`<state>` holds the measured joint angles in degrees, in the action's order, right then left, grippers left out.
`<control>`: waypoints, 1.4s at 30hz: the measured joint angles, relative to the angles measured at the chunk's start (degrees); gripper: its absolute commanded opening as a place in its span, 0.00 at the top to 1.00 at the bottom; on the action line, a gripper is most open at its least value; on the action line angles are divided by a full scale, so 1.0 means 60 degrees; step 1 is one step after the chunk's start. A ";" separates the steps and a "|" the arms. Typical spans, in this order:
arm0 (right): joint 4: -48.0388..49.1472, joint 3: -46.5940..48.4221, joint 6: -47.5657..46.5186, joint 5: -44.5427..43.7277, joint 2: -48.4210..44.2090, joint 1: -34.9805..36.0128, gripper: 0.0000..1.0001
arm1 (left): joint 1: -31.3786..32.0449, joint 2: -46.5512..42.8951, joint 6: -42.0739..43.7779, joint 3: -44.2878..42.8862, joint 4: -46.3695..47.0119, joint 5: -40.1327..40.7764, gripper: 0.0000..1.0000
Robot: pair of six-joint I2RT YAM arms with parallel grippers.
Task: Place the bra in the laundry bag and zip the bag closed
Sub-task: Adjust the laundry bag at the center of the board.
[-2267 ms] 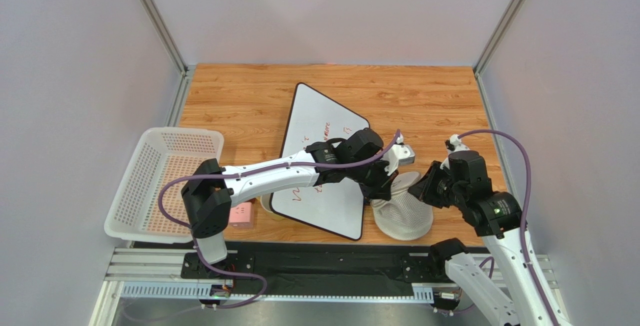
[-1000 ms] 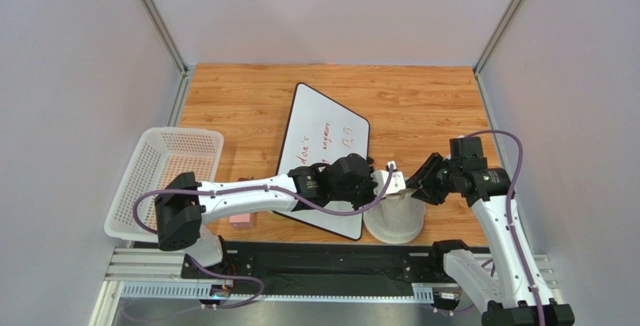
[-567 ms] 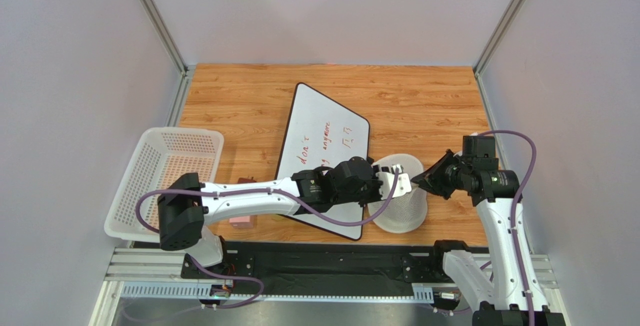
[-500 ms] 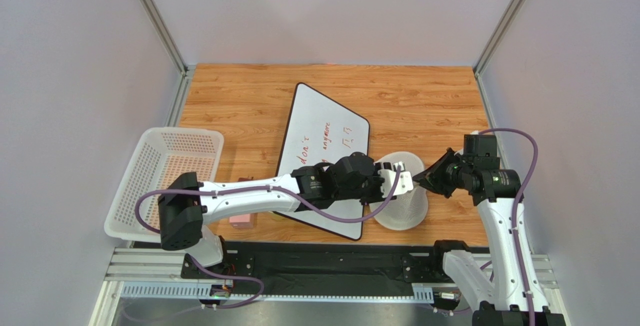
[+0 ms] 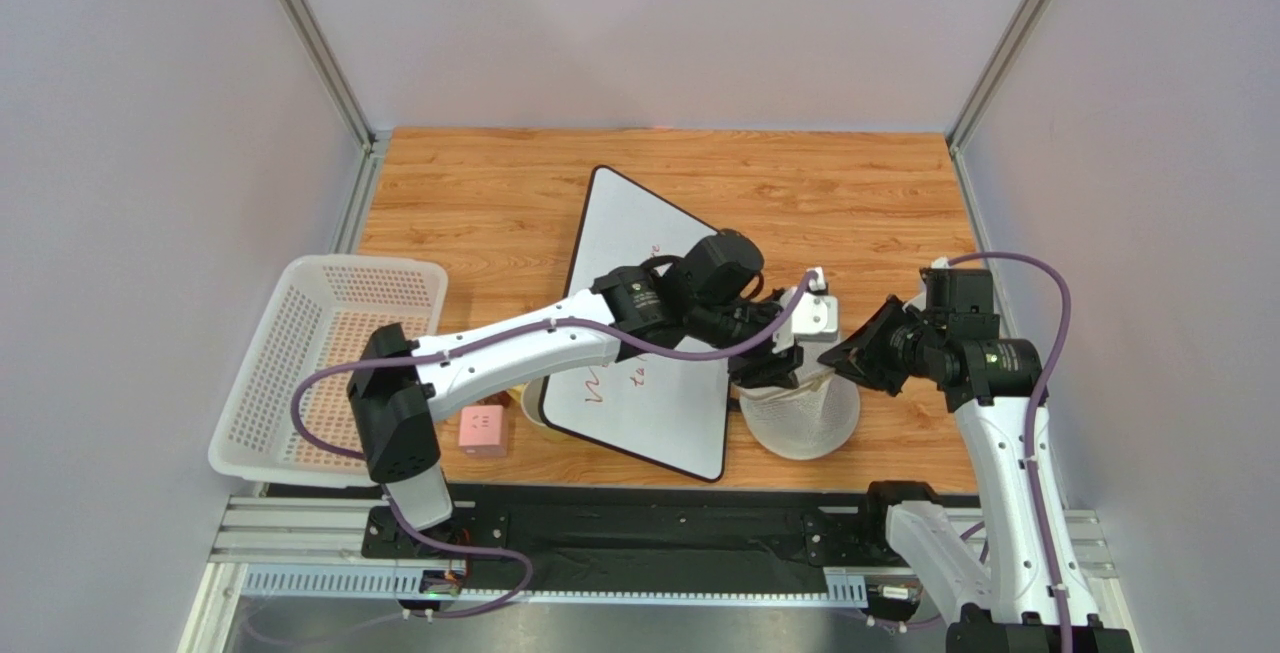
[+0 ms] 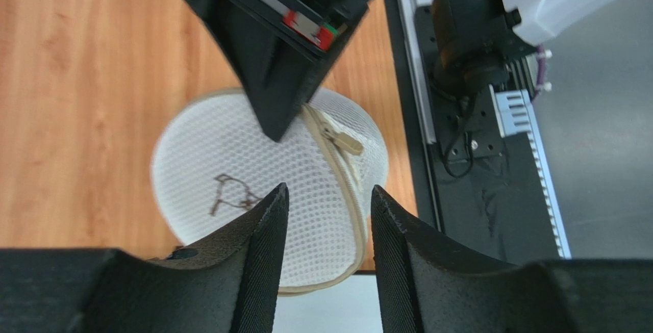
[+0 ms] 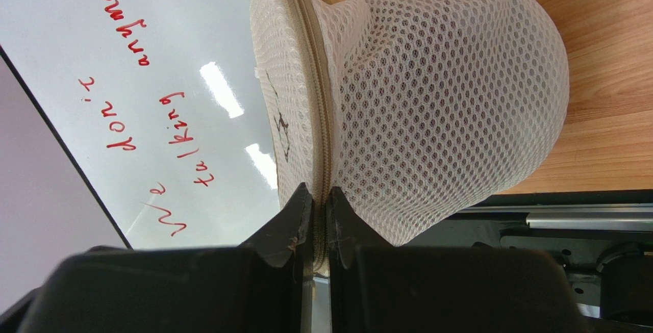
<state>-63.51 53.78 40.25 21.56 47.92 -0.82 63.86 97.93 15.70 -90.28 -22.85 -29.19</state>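
Bag (image 5: 801, 416) stands near right, beside the whiteboard (image 5: 631, 233). My right gripper (image 7: 316, 195) is clamped on its zipper seam, I judge to anchor it. My left gripper (image 6: 328, 191) hangs half-parted above the zip pull (image 6: 349, 143), holding nothing. I see no bra; presumably it's inside.

Wood-grain table (image 5: 872, 188); pale grey walls (image 5: 661, 23); aluminium corner posts (image 5: 308, 38); even light.

Approach to bag (image 5: 804, 421) tight: whiteboard (image 5: 639, 413) just beside its left, left tool (image 5: 769, 373) over its top, right tool (image 5: 830, 365) pinching its right seam. Far table (image 5: 857, 203) free for passage; basket (image 5: 253, 410) fills the near left edge.
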 measured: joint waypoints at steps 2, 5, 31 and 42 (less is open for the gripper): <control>0.0000 0.0000 0.0000 0.0040 0.0000 0.0000 0.92 | 0.0142 0.0266 0.0004 0.0084 -0.0153 -0.0015 0.56; 0.0022 -0.0004 0.0000 0.0095 0.0000 0.0000 0.92 | 0.0284 0.0401 -0.0062 0.0306 -0.0280 -0.0018 0.64; 0.0076 -0.0040 0.0084 0.0408 0.0062 0.0000 0.96 | 0.0532 0.0667 -0.0328 0.0426 0.0022 0.1716 1.00; 0.0226 -0.0710 0.1384 0.0040 -0.0477 -0.0022 1.00 | 0.2645 0.0787 0.1676 0.2830 0.4109 0.8440 1.00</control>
<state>-62.15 49.52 48.56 21.80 45.06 -0.95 79.72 102.65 25.76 -73.30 1.80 21.45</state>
